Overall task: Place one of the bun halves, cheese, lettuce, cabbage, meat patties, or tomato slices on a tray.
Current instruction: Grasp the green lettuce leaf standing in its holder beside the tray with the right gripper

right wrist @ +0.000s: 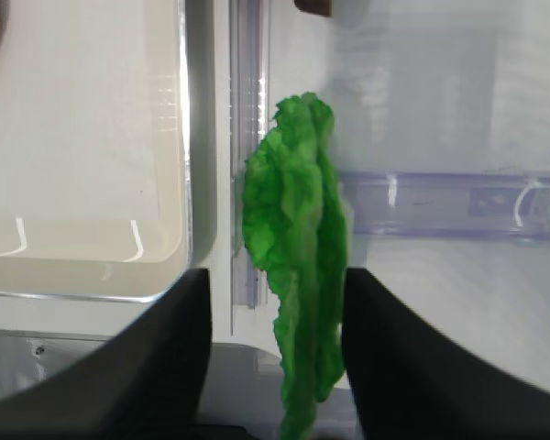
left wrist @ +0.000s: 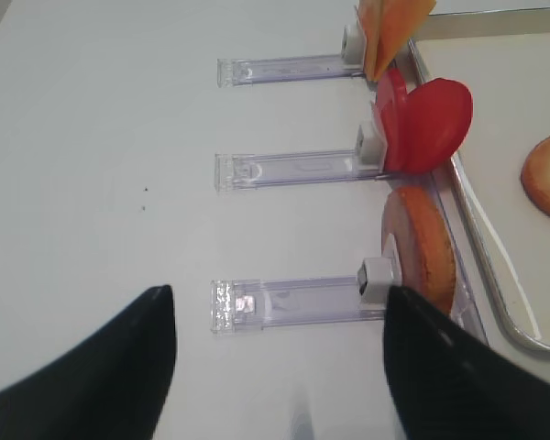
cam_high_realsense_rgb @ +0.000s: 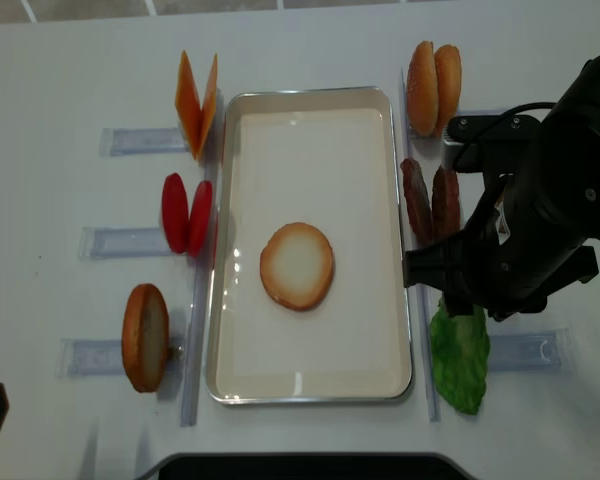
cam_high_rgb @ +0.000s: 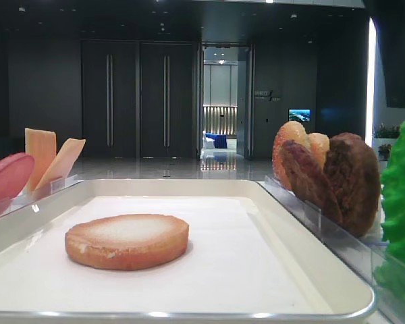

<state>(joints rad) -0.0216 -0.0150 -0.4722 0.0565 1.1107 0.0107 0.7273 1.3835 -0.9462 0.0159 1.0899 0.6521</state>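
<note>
The right end effector (right wrist: 275,367) straddles the lettuce (right wrist: 298,275), a dark finger on each side with gaps showing; whether the fingers touch the leaf cannot be told. The lettuce stands on edge in a clear holder (right wrist: 449,206) just right of the tray (cam_high_realsense_rgb: 230,230). One bun half (cam_high_realsense_rgb: 297,265) lies face up mid-tray. Beyond the lettuce stand the patties (cam_high_realsense_rgb: 430,200) and more buns (cam_high_realsense_rgb: 433,88). The left end effector (left wrist: 280,367) hangs open over the tabletop (left wrist: 92,137), near a bun (left wrist: 420,249), tomato slices (left wrist: 422,124) and cheese (left wrist: 390,27). No writing is legible.
</note>
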